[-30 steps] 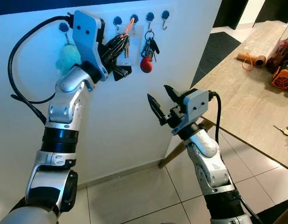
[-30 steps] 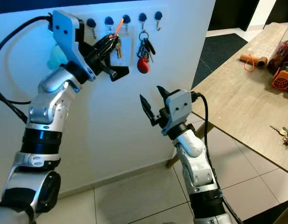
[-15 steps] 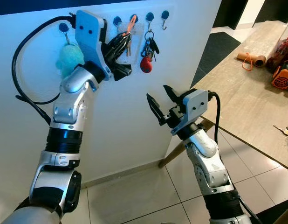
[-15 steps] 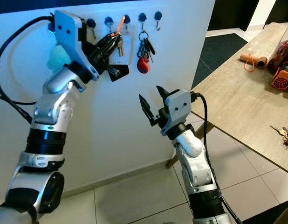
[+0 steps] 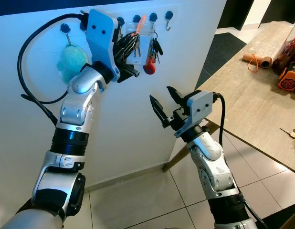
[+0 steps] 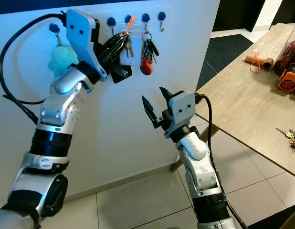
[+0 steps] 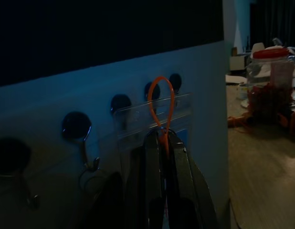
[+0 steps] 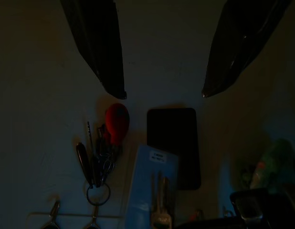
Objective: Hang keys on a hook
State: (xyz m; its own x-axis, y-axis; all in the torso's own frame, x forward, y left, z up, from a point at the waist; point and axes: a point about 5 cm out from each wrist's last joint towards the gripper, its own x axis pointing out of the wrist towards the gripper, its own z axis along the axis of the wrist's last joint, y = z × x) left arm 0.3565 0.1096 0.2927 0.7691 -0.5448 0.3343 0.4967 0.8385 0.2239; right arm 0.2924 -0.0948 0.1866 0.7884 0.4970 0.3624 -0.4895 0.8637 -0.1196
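Left gripper point(image 5: 130, 47) clenched on keys point(image 5: 136, 46), held up at the wall hooks point(image 5: 137, 19).
Orange loop point(image 7: 161, 102) of the keys sticks up past the closed fingers, right at the hook row; clear tag hangs against the white wall point(image 5: 138, 114). Just right: second key bunch with red fob point(image 5: 149, 66) hanging on a hook. Far left: teal plush point(image 5: 73, 61) on a hook. Right gripper point(image 5: 163, 106) lower, right of centre, fingers spread, empty, apart from the wall. Wooden table point(image 5: 247, 95) at right.

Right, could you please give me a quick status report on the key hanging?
Left tool shut on keys, orange loop raised at hooks. Right tool open, idle. Red-fob bunch occupies neighbouring hook.
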